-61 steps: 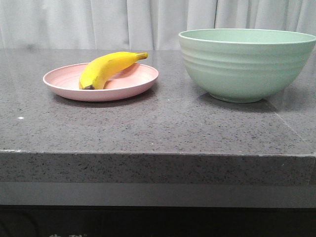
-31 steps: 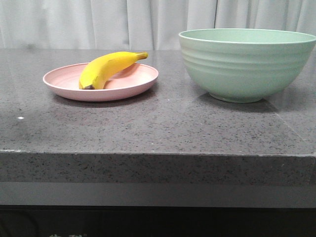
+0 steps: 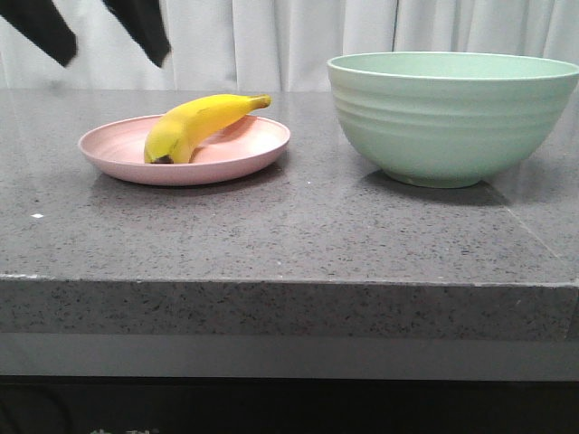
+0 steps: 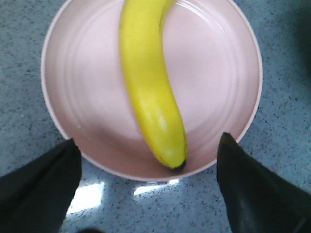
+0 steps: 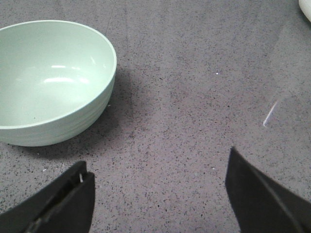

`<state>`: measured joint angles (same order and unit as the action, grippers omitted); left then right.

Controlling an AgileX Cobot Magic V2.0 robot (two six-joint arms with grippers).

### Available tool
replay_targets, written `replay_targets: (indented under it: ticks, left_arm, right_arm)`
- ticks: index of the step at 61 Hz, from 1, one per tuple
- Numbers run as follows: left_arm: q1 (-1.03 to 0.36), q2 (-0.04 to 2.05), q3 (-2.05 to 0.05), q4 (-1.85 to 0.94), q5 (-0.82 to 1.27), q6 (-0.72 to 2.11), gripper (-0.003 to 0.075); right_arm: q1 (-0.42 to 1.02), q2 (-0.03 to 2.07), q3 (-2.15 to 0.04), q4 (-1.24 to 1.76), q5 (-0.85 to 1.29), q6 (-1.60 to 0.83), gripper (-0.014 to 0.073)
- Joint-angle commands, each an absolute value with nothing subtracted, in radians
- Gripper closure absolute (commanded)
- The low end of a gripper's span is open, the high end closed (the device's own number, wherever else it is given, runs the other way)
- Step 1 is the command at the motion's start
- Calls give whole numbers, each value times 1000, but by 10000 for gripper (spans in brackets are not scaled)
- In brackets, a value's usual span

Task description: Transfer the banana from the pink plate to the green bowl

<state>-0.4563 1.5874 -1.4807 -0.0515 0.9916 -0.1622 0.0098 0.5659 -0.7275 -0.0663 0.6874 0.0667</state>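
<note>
The big green bowl [image 3: 457, 116] sits empty on the gray surface [image 3: 289, 235], well off to the side of the left hand [image 3: 101, 32] and out in front of the right hand [image 5: 158, 194]. The pink plate [image 3: 244, 154] lies right under the left hand. The banana [image 3: 194, 125] lies on the plate, so no moving is done yet.

I think this is the reaching step. The left hand hangs above the plate with its fingers spread wide, holding nothing. The right hand is spread wide too, over bare surface near the bowl. Next, the left hand needs to come down so its fingers go on both sides of the banana's middle, then squeeze.

In the front view, only the left hand's dark finger ends show; the rest is cut off. The right hand does not show there. The banana's stem end is cut off in the left wrist view.
</note>
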Motion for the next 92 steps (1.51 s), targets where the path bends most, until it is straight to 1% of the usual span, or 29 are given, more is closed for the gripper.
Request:
replay_targets:
  ticks: [1, 15, 26, 51, 58, 65, 70, 79, 86, 92]
  left_arm:
    - [-464, 1614, -1568, -75, 980, -177, 154]
    - [-464, 1734, -1637, -75, 983, -216, 154]
    - [-464, 1796, -1649, -75, 974, -225, 154]
    - [-464, 1839, -1649, -73, 969, -225, 163]
    - [-464, 1843, -1649, -73, 965, -225, 216]
    - [-464, 1847, -1649, -73, 965, -225, 304]
    - [-464, 1849, -1649, -73, 965, -225, 391]
    - [-464, 1849, -1661, -73, 969, -225, 495]
    - [-464, 1846, -1694, -75, 994, -225, 538]
    - [-464, 1846, -1738, -75, 1035, -225, 551]
  right_arm:
    - [12, 574, -760, -71, 618, 62, 22]
    - [12, 574, -760, -71, 618, 62, 22]
    - [12, 574, -760, -71, 618, 62, 22]
    - [12, 574, -760, -71, 618, 62, 22]
    - [12, 574, -760, -71, 618, 62, 22]
    - [12, 574, -760, -71, 618, 62, 22]
    - [12, 574, -760, -71, 618, 62, 22]
    - [12, 574, -760, -71, 618, 62, 22]
    - [12, 574, -760, -71, 618, 62, 22]
    - [12, 574, -760, -71, 618, 62, 22]
